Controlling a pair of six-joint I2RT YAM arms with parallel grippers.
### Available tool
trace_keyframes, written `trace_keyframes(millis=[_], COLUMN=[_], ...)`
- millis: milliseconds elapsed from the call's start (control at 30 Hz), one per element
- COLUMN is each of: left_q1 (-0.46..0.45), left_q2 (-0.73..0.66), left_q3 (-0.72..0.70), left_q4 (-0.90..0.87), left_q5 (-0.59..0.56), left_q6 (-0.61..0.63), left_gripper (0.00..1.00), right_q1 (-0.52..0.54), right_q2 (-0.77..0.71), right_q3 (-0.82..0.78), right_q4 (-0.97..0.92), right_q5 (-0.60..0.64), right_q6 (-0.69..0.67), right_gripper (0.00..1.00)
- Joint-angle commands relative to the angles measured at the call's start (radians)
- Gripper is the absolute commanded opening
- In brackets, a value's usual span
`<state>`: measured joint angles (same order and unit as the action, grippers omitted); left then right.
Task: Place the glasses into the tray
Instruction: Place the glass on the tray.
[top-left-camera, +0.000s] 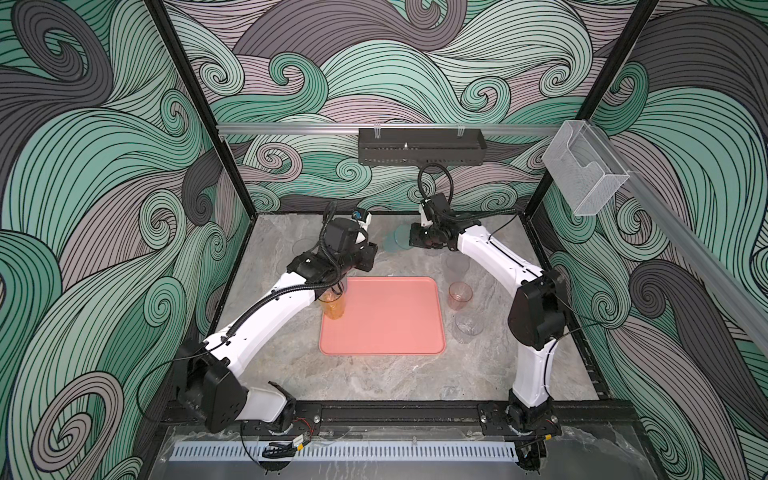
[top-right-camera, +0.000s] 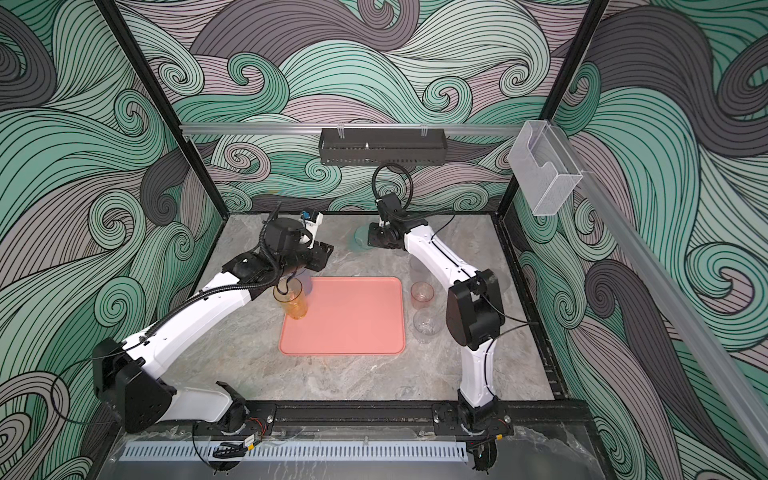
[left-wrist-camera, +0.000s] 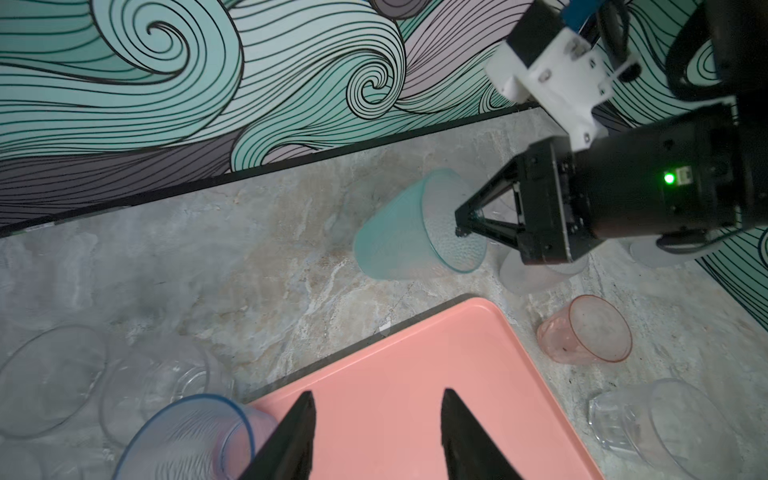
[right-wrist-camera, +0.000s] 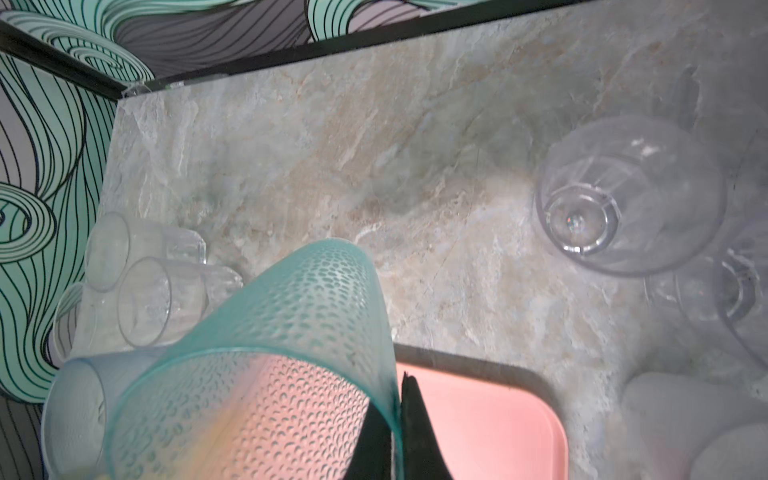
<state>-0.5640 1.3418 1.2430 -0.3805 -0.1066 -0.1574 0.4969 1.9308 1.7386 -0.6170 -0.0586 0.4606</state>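
- Directions are read in the top views, with 12 o'clock at the far wall.
- The tray (top-left-camera: 386, 320) lies flat at the centre of the bench (top-left-camera: 374, 378). Its inner surface is bare apart from its 9 o'clock side.
- The right pincer (left-wrist-camera: 462, 224) is closed on the rim of the teal tumbler (top-left-camera: 397, 241), with one finger inside the mouth and one outside.
- The teal tumbler is at 12 o'clock from the tray, off the tray and tilted, with its mouth toward the right pincer. The views do not show whether its base touches the bench.
- The left pincer (left-wrist-camera: 378, 392) hangs over the tray's 10 o'clock corner. Its fingers are spread and nothing is between them.
- The orange tumbler (top-left-camera: 332, 305) stands upright at the tray's 9 o'clock edge, partly hidden by the left arm.
- The blue-grey tumbler (left-wrist-camera: 187, 440) stands at the tray's 10 o'clock corner, just beside the orange tumbler.
- The pink tumbler (top-left-camera: 459, 295) stands upright on the bench, just beside the tray at 3 o'clock.
- A clear tumbler (top-left-camera: 467, 328) stands on the bench at 4 o'clock, near the pink tumbler.
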Motion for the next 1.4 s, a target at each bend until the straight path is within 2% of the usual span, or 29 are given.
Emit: trace_keyframes(millis=[0,267,500,633,733,933,1367], left_q1=[-0.004,-0.004,0.012,0.052,0.087,0.126,0.144], left_q2=[-0.066,-0.217,-0.340,-0.376,-0.382,-0.417,-0.469], left_q3=[-0.033,-0.126,-0.201,-0.212,-0.212,-0.205,-0.249], left_q4=[0.005,-0.074,-0.185,-0.264,-0.300,-0.324,-0.277], left_q5=[-0.069,-0.183,-0.371,-0.354,-0.301,-0.292,-0.302], left_q6=[0.039,0.036,-0.014,-0.086,-0.093,-0.084,-0.034], left_gripper=[0.53,0.58,0.76,0.77,0.74,0.73,0.73], right_q1=[0.036,0.171,0.328,0.422,0.473,0.571,0.668], right_q2=[-0.090,-0.229,-0.276,-0.251,-0.213,-0.108,0.078], right_q3=[-0.074,-0.240,-0.270,-0.261,-0.230,-0.121,0.049], right_q4=[-0.004,-0.147,-0.286,-0.302,-0.301,-0.312,-0.302], right_q5=[0.020,0.117,0.201,0.226,0.227,0.233,0.233], right_q6=[-0.007,-0.078,-0.087,-0.063,-0.045,-0.020,-0.027], right_gripper=[0.05,0.05,0.06,0.06,0.06,0.07,0.07])
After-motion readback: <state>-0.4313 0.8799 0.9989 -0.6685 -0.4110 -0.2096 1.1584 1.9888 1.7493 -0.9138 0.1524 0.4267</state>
